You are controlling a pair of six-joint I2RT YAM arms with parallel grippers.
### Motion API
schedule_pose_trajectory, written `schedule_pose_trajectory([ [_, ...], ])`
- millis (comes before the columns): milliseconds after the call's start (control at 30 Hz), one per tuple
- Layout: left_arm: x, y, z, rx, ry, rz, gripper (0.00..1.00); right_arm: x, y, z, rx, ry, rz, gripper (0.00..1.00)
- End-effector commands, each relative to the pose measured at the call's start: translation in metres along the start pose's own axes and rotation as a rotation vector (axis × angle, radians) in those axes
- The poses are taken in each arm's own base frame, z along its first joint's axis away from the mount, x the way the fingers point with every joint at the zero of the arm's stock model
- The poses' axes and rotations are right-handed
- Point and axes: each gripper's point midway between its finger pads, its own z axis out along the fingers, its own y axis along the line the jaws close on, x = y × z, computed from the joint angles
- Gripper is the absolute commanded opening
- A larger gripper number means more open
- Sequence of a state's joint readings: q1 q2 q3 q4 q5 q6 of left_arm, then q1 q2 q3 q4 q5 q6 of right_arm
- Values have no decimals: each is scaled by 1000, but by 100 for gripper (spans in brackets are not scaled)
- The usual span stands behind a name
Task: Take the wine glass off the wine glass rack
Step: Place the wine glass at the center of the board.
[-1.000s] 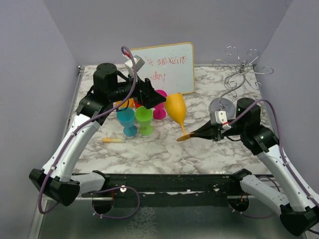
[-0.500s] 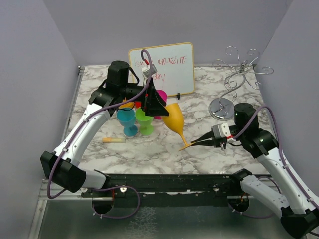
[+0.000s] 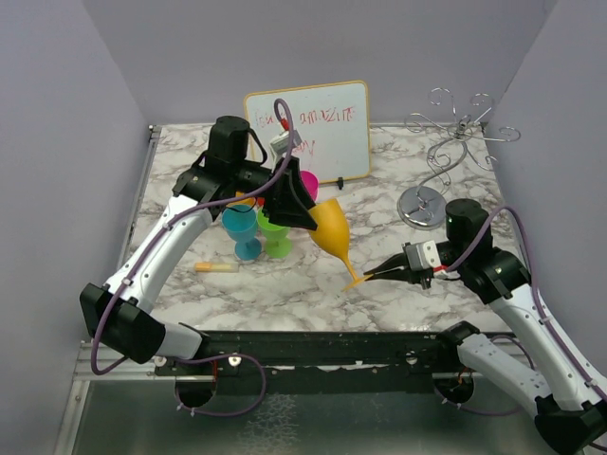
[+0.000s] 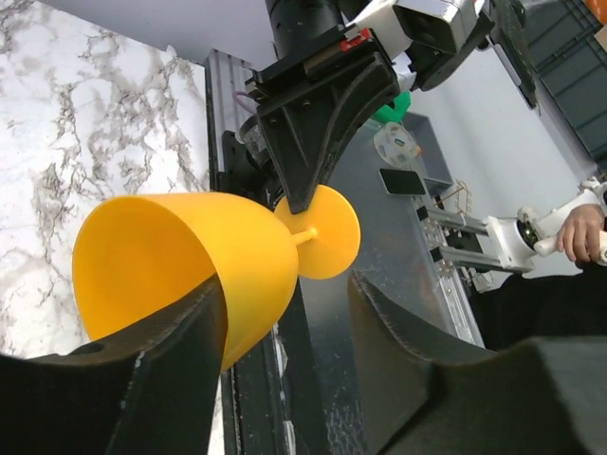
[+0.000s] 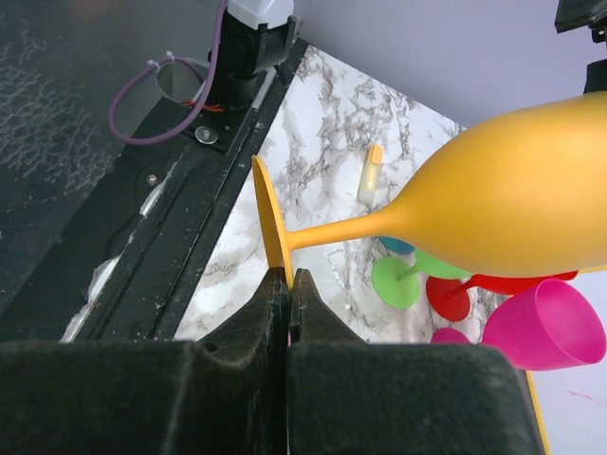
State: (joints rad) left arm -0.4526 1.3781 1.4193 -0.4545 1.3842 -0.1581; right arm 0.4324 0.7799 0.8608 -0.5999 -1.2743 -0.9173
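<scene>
**Q:** Reading from left to right, what is there, and where is the wine glass?

**A:** At centre left, a blue cup (image 3: 242,227) and a green cup (image 3: 276,230) stand on the marble counter (image 3: 285,289). Just right of them, the left end effector (image 4: 285,289) straddles the bowl of the wine glass (image 3: 332,223). Its jaws are parted. One finger seems to rest against the bowl, and there is a gap at the other. The glass hangs tilted in mid-frame, clear of the counter. At lower right of centre, the right end effector (image 3: 372,276) is clamped tight on the rim of the glass's foot. The wine glass rack (image 3: 422,203) stands bare at upper right, well apart from the glass.

**Q:** What does the glass look like?

**A:** It is opaque orange-yellow and smooth, probably plastic. It has a deep tapering bowl, a thin stem and a flat round foot.

**Q:** How should this step be done well?

**A:** It looks like a hand-over. The left jaws should close gently on the wide part of the bowl, centred, because the slick taper could squirt out. The right end effector should let go of the foot only once that hold is firm.
</scene>
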Motion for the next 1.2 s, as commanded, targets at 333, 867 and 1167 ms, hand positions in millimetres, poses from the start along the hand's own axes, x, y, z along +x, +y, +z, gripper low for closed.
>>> schedule_pose_trajectory([
  [333, 11, -43, 6, 187, 39, 102, 16, 16, -5, -1, 32, 58, 7, 4],
  [867, 16, -44, 7, 156, 36, 116, 0, 23, -13, -3, 69, 93, 30, 12],
  [1167, 15, -51, 6, 157, 33, 147, 0, 27, -14, -4, 89, 109, 41, 30],
])
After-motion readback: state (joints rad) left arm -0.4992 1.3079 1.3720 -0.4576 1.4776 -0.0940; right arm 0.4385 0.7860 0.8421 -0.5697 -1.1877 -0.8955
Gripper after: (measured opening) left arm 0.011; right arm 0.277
